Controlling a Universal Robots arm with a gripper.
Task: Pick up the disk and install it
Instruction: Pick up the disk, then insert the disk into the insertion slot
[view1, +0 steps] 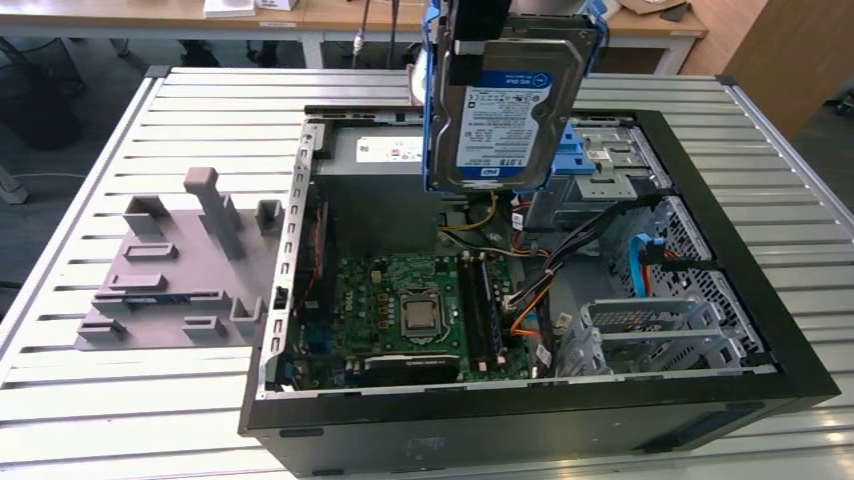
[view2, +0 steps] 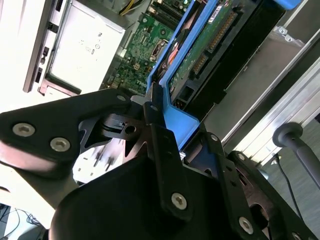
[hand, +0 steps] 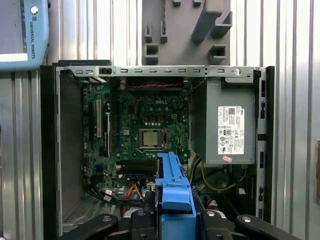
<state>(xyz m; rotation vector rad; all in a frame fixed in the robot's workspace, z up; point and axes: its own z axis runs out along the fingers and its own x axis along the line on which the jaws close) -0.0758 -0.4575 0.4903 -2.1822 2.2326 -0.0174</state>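
The black fingers (view2: 161, 150) of the gripper (hand: 174, 215) are closed on the end of the blue carrier frame (hand: 173, 192) and pinch it from two sides. In both wrist views the blue plastic sits tight between them. This frame is clipped around the disk (view1: 514, 105), which hangs upright under the gripper, in the air and apart from everything below.

In the exterior view the disk is at about twelve o'clock of the picture. Its blue-and-white label faces the camera, and it is above the far part of the open computer case (view1: 534, 425).

Inside the case:
- Near the lower corner of the disk, at about four o'clock from it, a blue bracket (view1: 587, 150) sits on a grey drive cage (view1: 617, 188).
- The grey power supply (hand: 225, 130), with a white sticker, is at about eight o'clock from the disk and partly hidden behind it.
- The green motherboard (view1: 387, 300) lies at about six o'clock from the disk, with the processor socket (view1: 420, 315) in its middle.
- A second metal cage (view1: 654, 335) is at about four o'clock in the case, and orange and blue cables (view1: 627, 270) run beside it.

The case lies on its side on a slatted metal table (view1: 120, 420). A grey fixture (view1: 174, 265) with upright posts stands just beside the case, at about nine o'clock from it.
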